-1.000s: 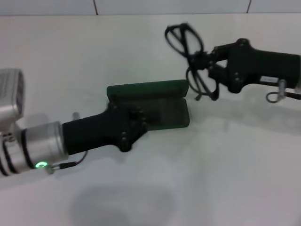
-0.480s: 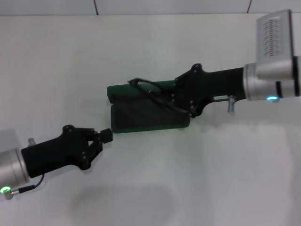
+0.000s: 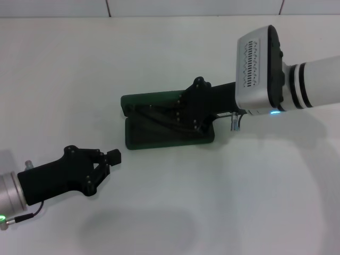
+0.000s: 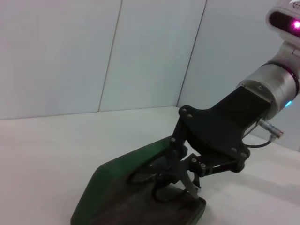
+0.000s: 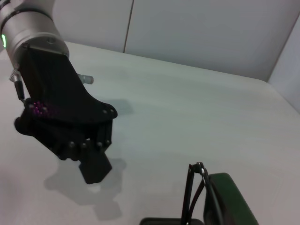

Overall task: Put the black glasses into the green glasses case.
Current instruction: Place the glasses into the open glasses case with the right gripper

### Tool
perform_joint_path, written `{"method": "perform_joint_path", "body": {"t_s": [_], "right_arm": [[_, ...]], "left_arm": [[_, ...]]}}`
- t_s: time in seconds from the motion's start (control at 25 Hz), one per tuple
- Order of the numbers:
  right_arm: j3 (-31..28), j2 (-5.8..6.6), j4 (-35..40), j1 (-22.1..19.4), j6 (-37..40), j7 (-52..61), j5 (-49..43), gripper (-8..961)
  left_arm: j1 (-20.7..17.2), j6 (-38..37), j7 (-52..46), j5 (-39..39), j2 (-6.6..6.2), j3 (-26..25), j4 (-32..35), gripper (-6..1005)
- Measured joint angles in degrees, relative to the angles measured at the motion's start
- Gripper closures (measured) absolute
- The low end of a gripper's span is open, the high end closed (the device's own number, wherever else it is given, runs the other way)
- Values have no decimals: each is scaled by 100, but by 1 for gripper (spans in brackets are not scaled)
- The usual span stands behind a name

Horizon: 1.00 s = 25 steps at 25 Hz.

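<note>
The green glasses case (image 3: pixel 154 137) lies open mid-table, its lid (image 3: pixel 159 100) standing at the far side. My right gripper (image 3: pixel 178 118) reaches down into the case and is shut on the black glasses (image 3: pixel 154 110), whose thin frame lies across the lining. In the left wrist view the right gripper (image 4: pixel 185 180) holds the glasses (image 4: pixel 157 180) low over the case (image 4: pixel 108 187). In the right wrist view a slim temple arm (image 5: pixel 190 192) shows beside the case edge (image 5: pixel 229 197). My left gripper (image 3: pixel 114 156) is shut and empty, down on the near left of the case; it also shows in the right wrist view (image 5: pixel 96 171).
The white table (image 3: pixel 239 186) stretches around the case. A pale wall (image 3: pixel 186 6) stands along the table's far edge. My right arm's grey wrist (image 3: pixel 260 69) hangs over the table to the right of the case.
My right gripper has carried the glasses from above the case's right side down into the open case. My left gripper has drawn back from the case to the near left.
</note>
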<state>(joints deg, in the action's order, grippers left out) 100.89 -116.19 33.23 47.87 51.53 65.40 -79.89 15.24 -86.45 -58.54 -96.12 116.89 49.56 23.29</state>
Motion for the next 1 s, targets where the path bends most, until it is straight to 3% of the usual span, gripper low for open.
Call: {"method": "perform_joint_path", "body": {"t_s": [1.0], "right_arm": [[564,0,308,-17,-595,-54,-80,869]], "left_arm": [[102,-74,-87,-41,22,1,0,943]]}}
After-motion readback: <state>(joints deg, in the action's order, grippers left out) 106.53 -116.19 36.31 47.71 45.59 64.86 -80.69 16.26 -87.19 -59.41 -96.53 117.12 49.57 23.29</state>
